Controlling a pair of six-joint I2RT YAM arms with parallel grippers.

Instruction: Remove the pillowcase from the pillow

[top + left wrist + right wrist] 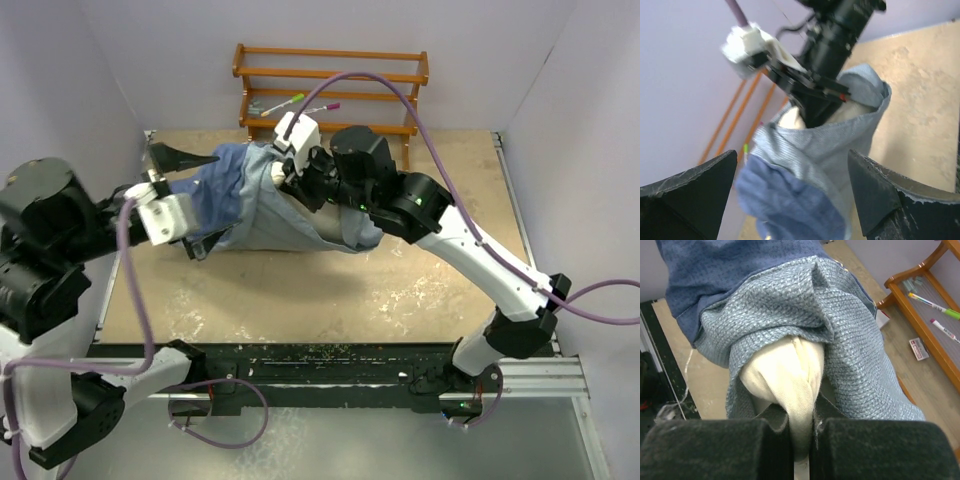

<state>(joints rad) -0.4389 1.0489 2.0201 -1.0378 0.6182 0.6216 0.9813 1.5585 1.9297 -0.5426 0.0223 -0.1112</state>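
The pillowcase [270, 215] hangs bunched in the air high above the table, its pale grey-blue inside out and a navy fold [215, 190] at its left. A cream corner of the pillow [782, 372] pokes out of its mouth. My right gripper [802, 445] is shut on that cream corner, with the pillowcase [850, 335] rolled back around it. My left gripper [792, 192] stands wide open at the navy fold [790, 207], and its fingers [695, 195] hold nothing. Most of the pillow is hidden inside the cloth.
A wooden rack [330, 90] with marker pens stands against the back wall, also seen in the right wrist view as the rack [925, 320]. Pale lavender walls close in the table [400, 290] on the left, right and back. The arm bases sit along the near edge.
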